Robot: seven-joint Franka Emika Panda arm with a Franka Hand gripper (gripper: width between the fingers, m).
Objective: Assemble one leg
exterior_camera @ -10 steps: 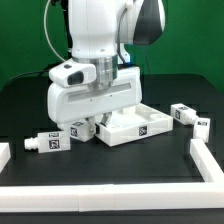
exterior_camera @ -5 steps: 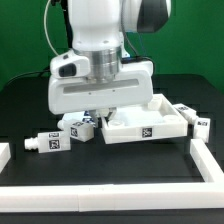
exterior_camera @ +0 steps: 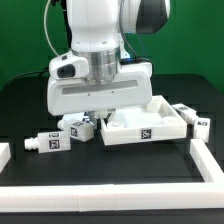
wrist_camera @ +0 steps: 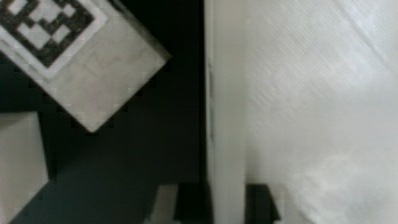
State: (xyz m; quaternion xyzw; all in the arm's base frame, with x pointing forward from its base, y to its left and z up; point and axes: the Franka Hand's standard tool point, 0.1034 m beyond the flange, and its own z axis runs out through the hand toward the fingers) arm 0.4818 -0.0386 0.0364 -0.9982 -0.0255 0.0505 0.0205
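Note:
The white tabletop (exterior_camera: 128, 135) lies in the middle of the black table. My gripper (exterior_camera: 100, 114) is down at its corner on the exterior view's left, mostly hidden under the hand. In the wrist view the gripper (wrist_camera: 224, 192) straddles the tabletop's thin wall (wrist_camera: 222, 100), one finger on each side, closed on it. One tagged white leg (exterior_camera: 78, 127) lies just beside that corner and shows in the wrist view (wrist_camera: 80, 55). Another leg (exterior_camera: 45, 141) lies further to the exterior view's left.
Two more legs (exterior_camera: 183, 112) (exterior_camera: 203, 126) lie on the exterior view's right of the tabletop. A white fence (exterior_camera: 110, 195) runs along the front and up the right side (exterior_camera: 206, 160).
The gripper and the tabletop shifted toward the exterior view's right between one second and half a second ago. Since then they have moved only slightly.

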